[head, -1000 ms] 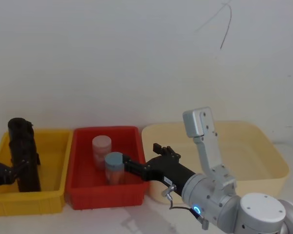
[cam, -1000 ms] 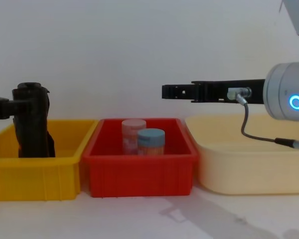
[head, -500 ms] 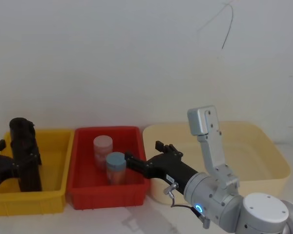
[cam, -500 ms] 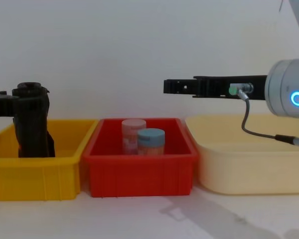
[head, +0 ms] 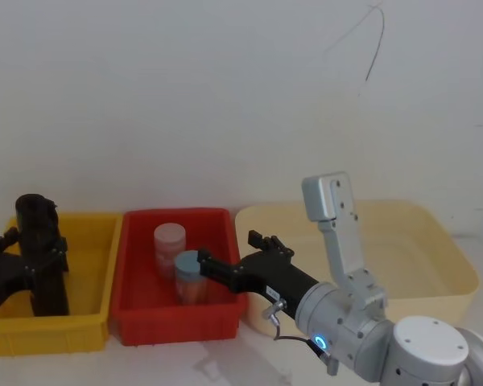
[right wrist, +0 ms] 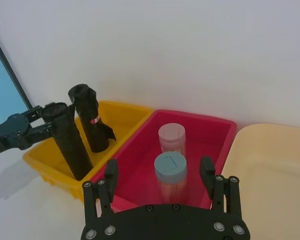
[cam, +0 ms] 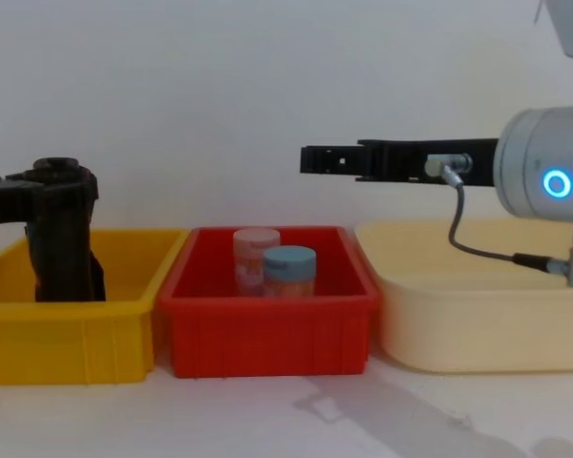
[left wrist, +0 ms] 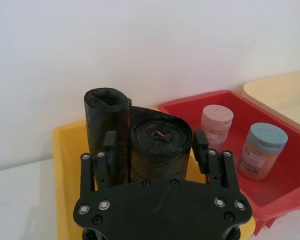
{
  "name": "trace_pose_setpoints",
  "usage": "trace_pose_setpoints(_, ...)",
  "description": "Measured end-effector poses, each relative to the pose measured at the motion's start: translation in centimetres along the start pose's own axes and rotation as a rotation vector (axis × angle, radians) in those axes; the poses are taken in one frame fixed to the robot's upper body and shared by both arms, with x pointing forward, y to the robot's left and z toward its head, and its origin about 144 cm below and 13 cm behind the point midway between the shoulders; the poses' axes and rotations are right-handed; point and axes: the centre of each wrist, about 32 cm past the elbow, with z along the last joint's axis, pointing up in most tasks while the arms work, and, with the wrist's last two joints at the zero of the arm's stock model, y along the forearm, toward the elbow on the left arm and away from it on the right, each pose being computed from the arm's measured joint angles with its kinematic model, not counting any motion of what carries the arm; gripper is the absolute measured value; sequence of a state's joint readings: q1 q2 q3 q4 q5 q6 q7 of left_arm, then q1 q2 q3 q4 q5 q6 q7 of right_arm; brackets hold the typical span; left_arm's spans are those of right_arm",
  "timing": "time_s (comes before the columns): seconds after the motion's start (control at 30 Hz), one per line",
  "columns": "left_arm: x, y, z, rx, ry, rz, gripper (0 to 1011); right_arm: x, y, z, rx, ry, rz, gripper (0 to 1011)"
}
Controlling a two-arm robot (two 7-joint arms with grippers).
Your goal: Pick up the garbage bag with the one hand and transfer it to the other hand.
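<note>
Against the white wall (head: pixel 185 96), the garbage bag (head: pixel 39 219) at nine o'clock is between the fingers of the spread left hand (left wrist: pixel 154 142), right hand (cam: pixel 310 159) poised open at six.

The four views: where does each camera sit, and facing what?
Head view: high, looking down on yellow bin, red bin, cream bin; left gripper, right gripper show.
Chest view: low, level across the bins; both grippers.
Left wrist view: behind left gripper, facing the garbage bag.
Right wrist view: behind right gripper, over red bin.
Head and chest share all three bins.
</note>
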State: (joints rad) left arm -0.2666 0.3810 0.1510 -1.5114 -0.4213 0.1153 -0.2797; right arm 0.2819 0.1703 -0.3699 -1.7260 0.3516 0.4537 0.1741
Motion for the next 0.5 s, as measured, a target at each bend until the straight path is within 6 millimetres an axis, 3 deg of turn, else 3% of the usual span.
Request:
trace_pose_setpoints(0.27, 0.1, -0.1, -0.1, -0.007, 0.005, -0.007, 727, -0.2, 0.7, 0.0, -0.006, -0.001, 0.0, 1000)
trace_pose_setpoints(0.33, 0.1, -0.2, -0.2, -0.009, 0.006, -0.009, 630, -0.2, 1.1, -0.1, -0.016, -0.006, -0.003, 1000)
trace_pose_setpoints(0.5, 0.1, -0.2, -0.2, -0.011, 0.008, -0.011, 574, -0.3, 1.8, -0.4, -0.031, -0.016, -0.005, 1000)
